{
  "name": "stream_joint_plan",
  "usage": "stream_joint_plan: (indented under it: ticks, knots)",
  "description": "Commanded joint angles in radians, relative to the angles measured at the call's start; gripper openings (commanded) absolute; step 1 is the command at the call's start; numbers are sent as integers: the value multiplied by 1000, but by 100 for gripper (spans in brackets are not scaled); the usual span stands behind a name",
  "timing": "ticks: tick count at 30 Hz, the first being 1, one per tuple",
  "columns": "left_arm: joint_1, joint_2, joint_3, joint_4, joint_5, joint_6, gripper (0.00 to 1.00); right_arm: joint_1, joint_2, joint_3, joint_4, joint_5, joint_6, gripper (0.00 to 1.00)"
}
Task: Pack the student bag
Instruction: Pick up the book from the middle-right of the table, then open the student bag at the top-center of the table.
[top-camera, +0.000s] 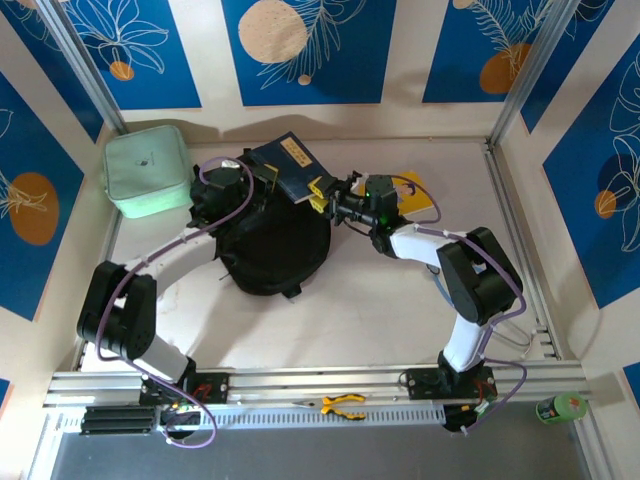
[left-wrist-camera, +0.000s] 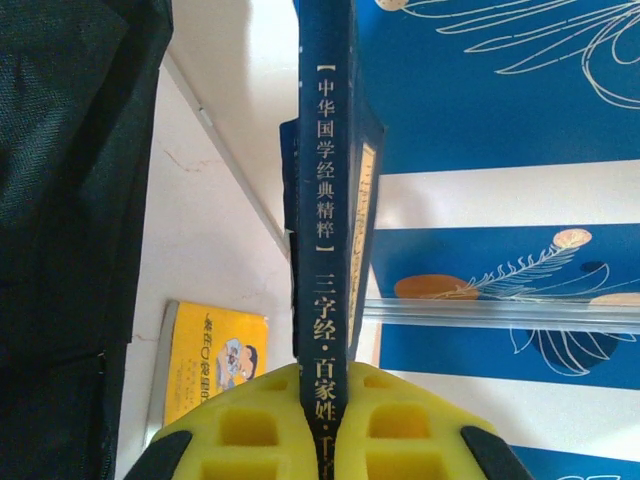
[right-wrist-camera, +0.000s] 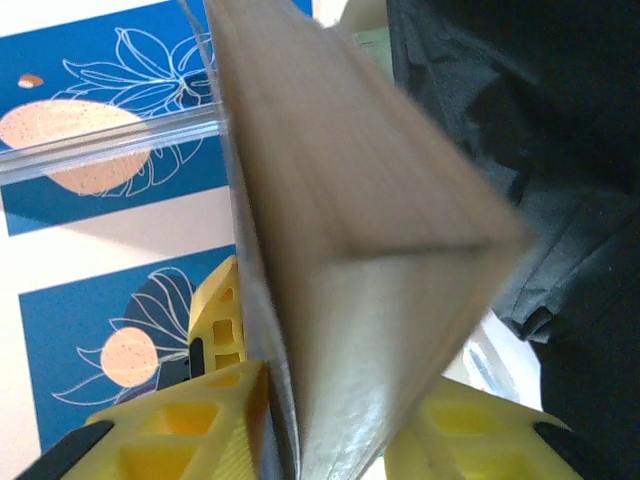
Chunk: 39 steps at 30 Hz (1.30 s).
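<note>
Right now we are looking at the student bag (top-camera: 275, 250), which is lying as a dark rounded heap near the middle of the table (top-camera: 390, 320), between the two arms and a little nearer the left one. Both grippers are hanging over its far edge, and between them a dark blue book (top-camera: 290, 160) is being held up, tilted, with its near corner over the bag's far rim. The left gripper (top-camera: 264, 178) is sitting at the book's left side, over the bag's far left shoulder; from its wrist camera we are seeing its yellow fingers (left-wrist-camera: 250, 430) pinching tight on the spine, with the bag's black fabric just beside the book on the left. The right gripper (top-camera: 322, 193) is reaching in from the bag's far right side; in its own view the yellow pads are closing in on both sides of the book's pale page edge, so it too is about to grip the book, with the bag looming dark just behind on the right. Farther out, a mint-green case (top-camera: 148, 170) is resting at the far left of the table, right beside the bag, and a yellow book (top-camera: 418, 196) is lying flat under the right arm. Yellow-handled pliers (top-camera: 343, 404) are lying on the near rail, and a roll of green tape (top-camera: 560, 407) is sitting beyond its right end.
</note>
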Motion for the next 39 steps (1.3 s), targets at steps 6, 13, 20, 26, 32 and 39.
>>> stream_joint_plan:
  ticks: [6, 13, 20, 26, 32, 39]
  knots:
    - [3, -1, -36, 56, 95, 0, 18, -14, -32, 14, -24, 7, -124, 8]
    - [24, -115, -14, -371, 146, 425, 83, -61, -165, -5, -302, 2, -399, 0]
    - [-55, -150, 67, -784, 223, 991, 100, -156, -273, 31, -594, 15, -639, 0]
    - [-179, -91, 189, -1100, 69, 1350, 100, -212, -293, 20, -641, -7, -674, 0]
    - [-242, -36, 264, -1361, -70, 1639, 100, -249, -292, -23, -635, -46, -641, 0]
    - [-244, -35, 249, -1481, -227, 1841, 94, -274, -294, -35, -629, -63, -625, 0]
